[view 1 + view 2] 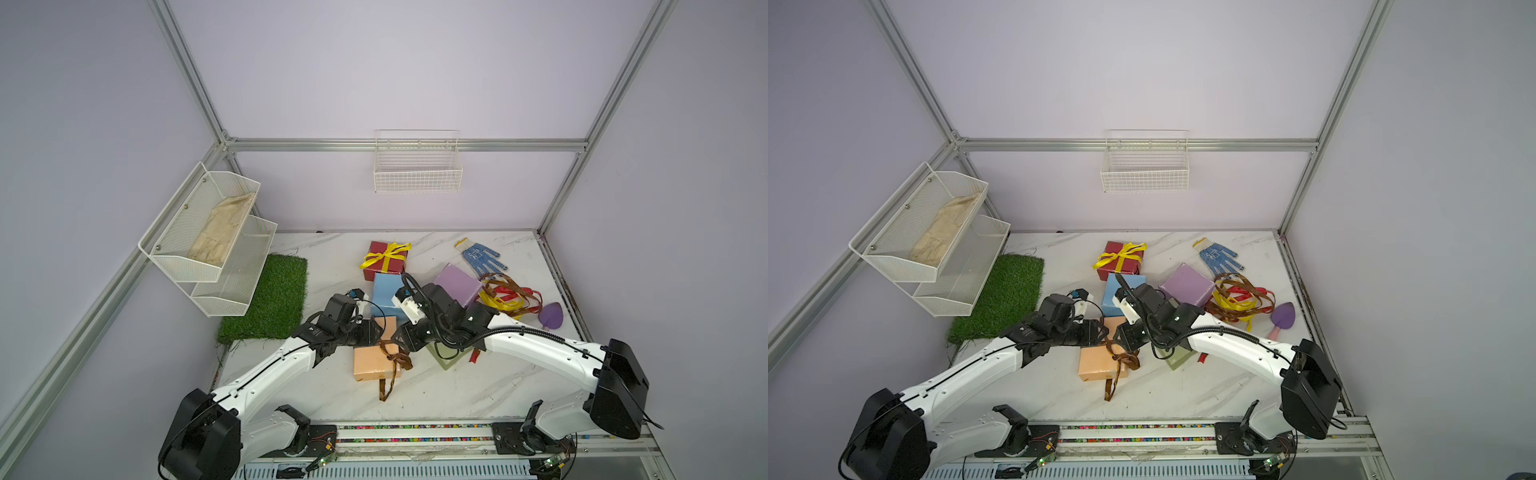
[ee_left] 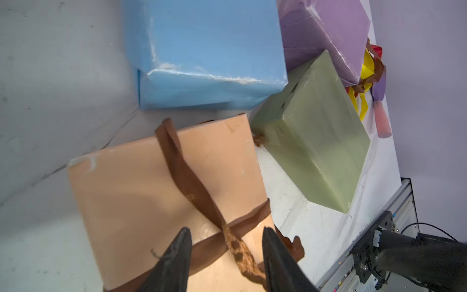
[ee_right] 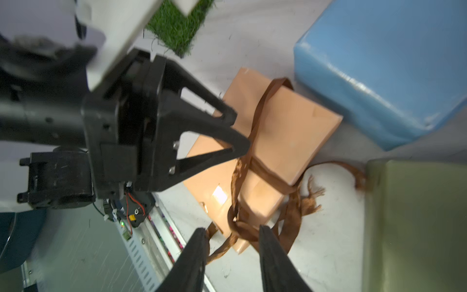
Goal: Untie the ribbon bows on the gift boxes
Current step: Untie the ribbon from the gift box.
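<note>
The peach box (image 1: 372,368) is set on the table (image 1: 457,395), near & mid, btw the two arms. A brown ribbon (image 2: 192,182) is wrapped round it both ways & is knotted at its right edge. Loose loops & a frayed end are spread on the table by that edge, & one tail is hung off the near side.

The L gripper (image 2: 225,230) is held over the box top w/ its fingers apart. The ribbon cross is seen btw them, not pinched. The R gripper (image 3: 231,231) is held above the knot, fingers apart too, w/ a ribbon loop seen btw them. Its tips don't touch the box.

The blue box (image 1: 384,291) is set just far of the peach one. The red box (image 1: 378,248) is set far of that, touching it, w/ a yellow bow (image 1: 389,251) tied on top. The lilac box (image 1: 459,284) is tilted, right of the blue one. The green box (image 2: 318,141) is set right of the peach one, mostly hid under the R arm (image 1: 532,345) in both top views. Loose ribbons (image 1: 507,297), yellow, brown & red, are heaped right of the lilac box.

A glove (image 1: 482,255) is laid far-right, a purple scoop (image 1: 550,316) by the right edge, a grass mat (image 1: 270,299) at the left. A two-step basket (image 1: 232,291) is hung at the left w/ a cloth (image 1: 224,228) in its top bin. A wire basket (image 1: 417,174) is hung on the far wall.
</note>
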You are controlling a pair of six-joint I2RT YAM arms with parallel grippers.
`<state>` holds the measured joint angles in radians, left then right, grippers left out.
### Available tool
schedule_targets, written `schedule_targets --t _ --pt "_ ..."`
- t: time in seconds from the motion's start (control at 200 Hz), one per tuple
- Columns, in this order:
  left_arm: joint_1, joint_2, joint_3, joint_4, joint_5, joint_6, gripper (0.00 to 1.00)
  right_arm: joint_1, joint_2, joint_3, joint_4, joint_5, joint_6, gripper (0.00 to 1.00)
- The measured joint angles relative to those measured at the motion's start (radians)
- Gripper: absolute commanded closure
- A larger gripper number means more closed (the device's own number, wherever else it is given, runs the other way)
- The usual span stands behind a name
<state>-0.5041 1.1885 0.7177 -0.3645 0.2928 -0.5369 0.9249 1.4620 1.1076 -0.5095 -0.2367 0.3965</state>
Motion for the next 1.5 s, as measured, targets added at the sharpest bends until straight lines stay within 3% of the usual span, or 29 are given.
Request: schedule_targets --t 0.285,0.73,1.5 --pt "0.0 0.047 0.027 0.018 0.077 0.01 0.54 0.092 0.0 -0.059 -0.015 0.021 0.094 0.58" --pt "0.0 0.015 0.025 0.003 0.066 -0.002 0.55 0.104 0.046 -0.141 0.11 0.051 0.171 0.65" --pt "-0.029 0.038 -0.017 -0.018 -0.066 -0.077 0.6 0.126 0.107 -0.151 0.188 0.111 0.182 0.82"
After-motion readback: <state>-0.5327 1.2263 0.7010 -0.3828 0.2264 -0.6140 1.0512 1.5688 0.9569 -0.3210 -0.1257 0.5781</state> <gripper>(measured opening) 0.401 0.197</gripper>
